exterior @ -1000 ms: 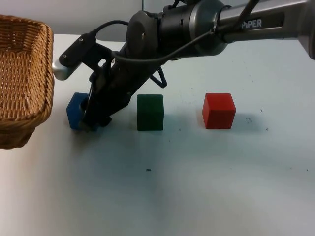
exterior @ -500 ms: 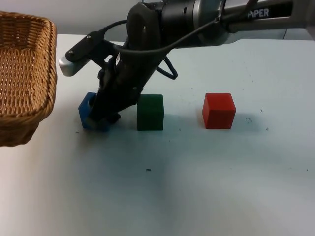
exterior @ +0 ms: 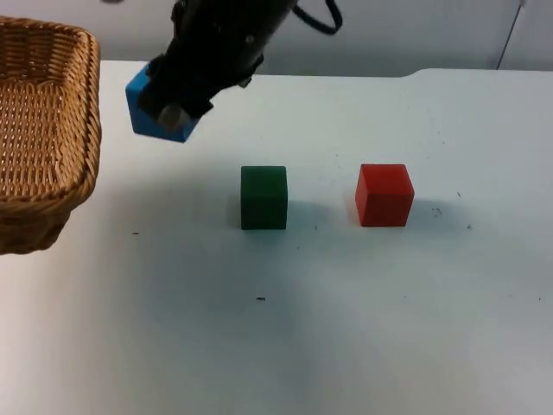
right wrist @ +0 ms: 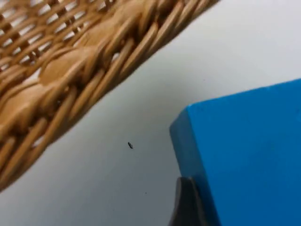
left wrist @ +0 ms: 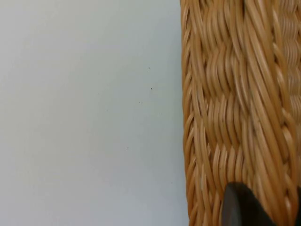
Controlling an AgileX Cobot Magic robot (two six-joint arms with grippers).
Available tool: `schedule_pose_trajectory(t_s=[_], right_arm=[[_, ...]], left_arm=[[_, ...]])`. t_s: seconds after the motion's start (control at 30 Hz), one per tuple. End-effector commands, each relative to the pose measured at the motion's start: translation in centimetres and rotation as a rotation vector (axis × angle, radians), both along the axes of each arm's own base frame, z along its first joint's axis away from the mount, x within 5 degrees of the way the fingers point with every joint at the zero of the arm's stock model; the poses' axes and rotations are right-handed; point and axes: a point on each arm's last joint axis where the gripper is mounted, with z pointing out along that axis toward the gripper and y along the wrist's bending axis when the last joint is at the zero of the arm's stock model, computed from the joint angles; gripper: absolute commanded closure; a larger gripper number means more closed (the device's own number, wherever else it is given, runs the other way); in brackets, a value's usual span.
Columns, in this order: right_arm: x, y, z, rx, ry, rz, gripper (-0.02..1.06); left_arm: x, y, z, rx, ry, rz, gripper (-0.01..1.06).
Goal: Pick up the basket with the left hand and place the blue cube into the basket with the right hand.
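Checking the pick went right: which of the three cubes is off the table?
The blue cube: the right gripper holds it in the air beside the basket. The green cube and the red cube rest on the table.

The right gripper (exterior: 173, 108) is held raised above the table, just beside the basket (exterior: 52, 130), its fingers clamped on the blue cube (exterior: 147, 112). A fingertip of the left gripper (left wrist: 244, 207) is pressed against the basket's woven wall.
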Motion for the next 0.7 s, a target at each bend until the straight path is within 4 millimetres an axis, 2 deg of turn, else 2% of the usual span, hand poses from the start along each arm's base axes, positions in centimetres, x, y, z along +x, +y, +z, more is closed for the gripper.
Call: schedule_pose_trajectory(t_s=[0.0,0.03,0.07,0.2,0.23,0.37,0.53,0.67], right_arm=[[-0.7,-0.4,3.0,0.030,-0.023,-0.006,1.05],[-0.9,-0.6,3.9,0.035,-0.026,-0.007,1.05],[-0.9,-0.6,3.9,0.035,-0.026,-0.007,1.05],[-2.1,-1.6,8.1,0.072,-0.067,-0.003,1.05],[-2.1,-1.6,8.1,0.072,-0.067,-0.003,1.05],[-3.1,-2.4,11.6,0.133,-0.118,-0.002,1.05],[-4.1,-1.9,12.6,0.170,-0.121,0.045,1.05],[-6.1,0.5,12.9,0.198,-0.159,0.129,1.05]], left_arm=[[0.3,-0.2,0.6,-0.030,-0.028,0.009,1.05],[0.3,-0.2,0.6,-0.032,-0.029,0.010,1.05],[0.3,-0.2,0.6,-0.032,-0.029,0.010,1.05],[0.3,-0.2,0.6,-0.037,-0.027,0.010,1.05],[0.3,-0.2,0.6,-0.037,-0.027,0.010,1.05],[0.3,-0.2,0.6,-0.038,-0.028,0.011,1.05],[0.3,-0.3,0.6,-0.038,-0.028,0.009,1.05],[0.4,-0.8,0.6,-0.041,-0.026,-0.013,1.05]])
